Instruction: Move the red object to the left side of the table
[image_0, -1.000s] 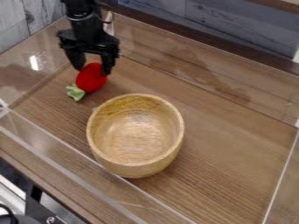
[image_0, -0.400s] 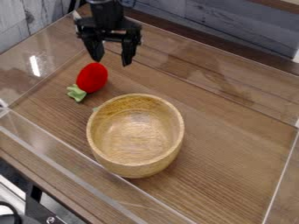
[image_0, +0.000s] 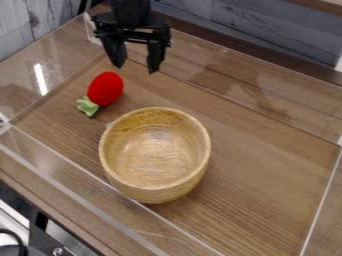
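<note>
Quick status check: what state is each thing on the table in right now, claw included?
claw: open, empty, raised clear of the tabletop, up and to the right of the fruit in the picture.
red object: lying on the table, not held, leafy stem toward the near-left.
wooden bowl: upright, empty, apart from the fruit.
table: bare wood, clear walls around it.

Behind the far edge of the enclosure runs a wall of grey, weathered-looking planks (image_0: 254, 25), laid in horizontal courses. Soft overhead light throws pale glare patches on the clear acrylic panels (image_0: 34, 55). At the near-left corner sits dark equipment (image_0: 27, 235), possibly cabling, too cropped to identify.
</note>
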